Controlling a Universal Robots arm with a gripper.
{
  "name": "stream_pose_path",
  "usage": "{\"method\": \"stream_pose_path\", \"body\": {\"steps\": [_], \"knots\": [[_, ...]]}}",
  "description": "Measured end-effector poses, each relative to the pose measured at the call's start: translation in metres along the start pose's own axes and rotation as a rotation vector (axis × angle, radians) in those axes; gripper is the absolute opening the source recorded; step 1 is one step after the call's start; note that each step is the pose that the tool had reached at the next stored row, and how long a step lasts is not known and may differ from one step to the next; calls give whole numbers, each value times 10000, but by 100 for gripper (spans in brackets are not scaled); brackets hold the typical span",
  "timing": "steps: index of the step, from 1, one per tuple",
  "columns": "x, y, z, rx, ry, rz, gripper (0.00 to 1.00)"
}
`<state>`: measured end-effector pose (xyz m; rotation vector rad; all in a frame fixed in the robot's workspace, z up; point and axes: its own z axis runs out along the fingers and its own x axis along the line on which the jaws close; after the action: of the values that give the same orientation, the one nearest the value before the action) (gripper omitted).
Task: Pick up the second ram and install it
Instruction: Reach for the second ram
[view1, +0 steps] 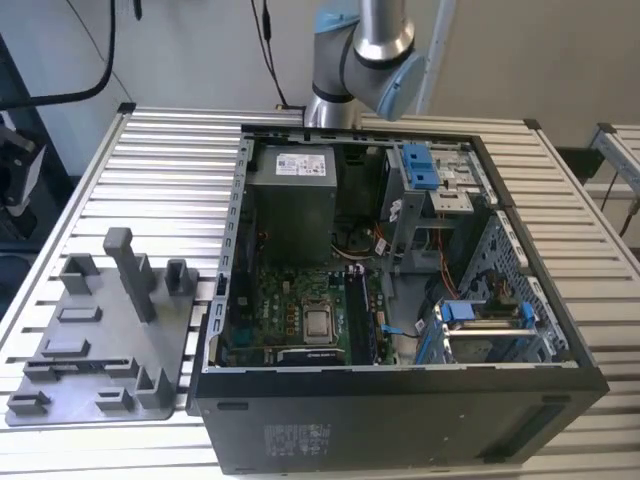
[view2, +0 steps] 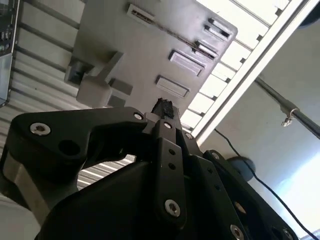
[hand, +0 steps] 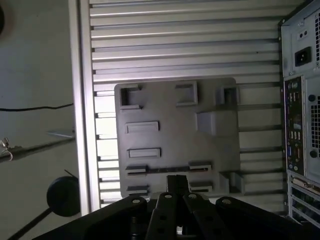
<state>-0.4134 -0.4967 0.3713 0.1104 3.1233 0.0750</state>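
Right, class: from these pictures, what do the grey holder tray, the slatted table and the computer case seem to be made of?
Grey holder tray: probably moulded or printed plastic; matt, uniform grey, with blocky posts.
Slatted table: likely aluminium profile; pale silvery ribs catch the light.
Computer case: seemingly sheet metal; bare grey inside, matt black outside.

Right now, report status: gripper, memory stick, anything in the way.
Gripper shut, nothing in it, hovering over grey tray. Memory stick: dark strip in the tray's long slot looks like it, untouched. Nothing between them.
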Motion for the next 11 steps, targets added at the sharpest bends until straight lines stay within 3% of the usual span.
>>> {"method": "stream_pose_path", "body": {"steps": [5,7,11], "knots": [[-13,-182,5,1,1,1,11],[-14,-201,6,1,-7,-16,11],[-14,-204,9,-13,-94,-396,11]]}}
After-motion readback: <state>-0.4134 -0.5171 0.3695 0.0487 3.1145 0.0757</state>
